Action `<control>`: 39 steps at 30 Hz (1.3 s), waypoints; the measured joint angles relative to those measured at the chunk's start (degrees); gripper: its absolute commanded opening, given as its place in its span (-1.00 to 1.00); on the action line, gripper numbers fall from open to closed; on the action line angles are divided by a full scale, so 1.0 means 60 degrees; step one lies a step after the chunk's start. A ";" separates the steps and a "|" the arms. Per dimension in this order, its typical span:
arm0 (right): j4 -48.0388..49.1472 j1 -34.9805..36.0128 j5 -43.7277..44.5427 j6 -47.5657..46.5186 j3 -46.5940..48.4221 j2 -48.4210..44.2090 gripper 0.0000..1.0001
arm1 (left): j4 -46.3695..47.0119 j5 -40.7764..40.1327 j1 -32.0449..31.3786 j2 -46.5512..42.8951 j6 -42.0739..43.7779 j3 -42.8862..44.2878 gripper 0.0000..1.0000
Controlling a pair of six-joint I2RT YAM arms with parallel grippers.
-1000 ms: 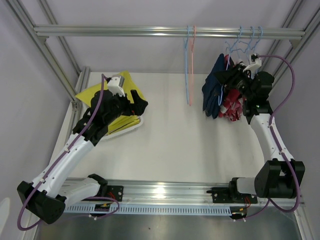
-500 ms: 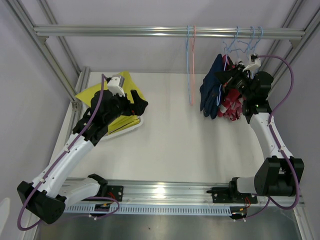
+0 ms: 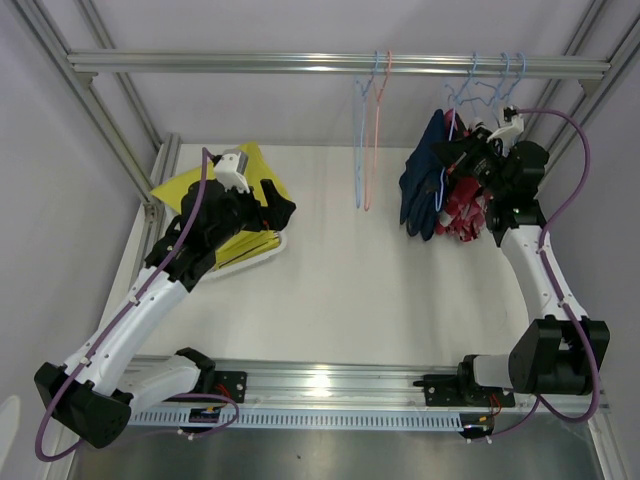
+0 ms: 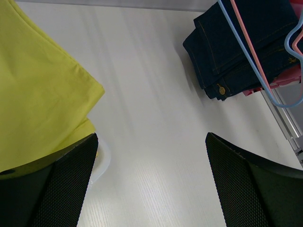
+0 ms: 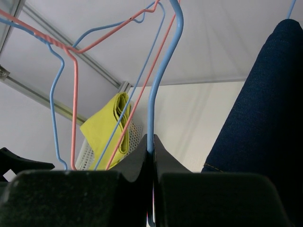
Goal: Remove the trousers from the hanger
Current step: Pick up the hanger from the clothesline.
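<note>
Navy blue trousers (image 3: 422, 185) hang on a blue hanger (image 3: 458, 100) from the rail at the right, with pink-red patterned trousers (image 3: 462, 212) behind them. My right gripper (image 3: 462, 152) is shut on the blue hanger's wire (image 5: 152, 109), the navy cloth (image 5: 265, 113) at its right. Two empty hangers, blue (image 3: 359, 140) and pink (image 3: 372, 140), hang mid-rail. Plain yellow trousers (image 3: 225, 195) lie in a white basket at the left. My left gripper (image 3: 280, 212) is open and empty above the table beside the yellow trousers (image 4: 38, 94). The camouflage and newspaper pairs are not visible.
A metal rail (image 3: 250, 63) crosses the top on frame posts. Two more blue hanger hooks (image 3: 510, 70) sit at the rail's right end. The white basket (image 3: 262, 250) stands at the table's left. The navy trousers also show in the left wrist view (image 4: 236, 47).
The two empty hangers have swung to the left along the rail. The navy trousers shifted slightly left. The left arm has not moved.
</note>
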 measured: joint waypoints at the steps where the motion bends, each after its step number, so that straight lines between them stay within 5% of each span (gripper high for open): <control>1: -0.0084 0.0000 0.0033 -0.0004 0.0047 -0.0004 -1.00 | 0.0000 0.0007 0.0000 0.0000 0.0000 0.0000 0.99; 16: -0.2040 0.0011 0.0055 -0.0138 0.1413 0.0066 -1.00 | 0.0000 0.0138 0.0007 0.0000 -0.0004 0.0000 0.99; 39: -0.2331 -0.0011 0.0142 -0.0430 0.1264 -0.0933 -1.00 | 0.0000 0.0142 0.0007 0.0000 0.0000 0.0000 0.99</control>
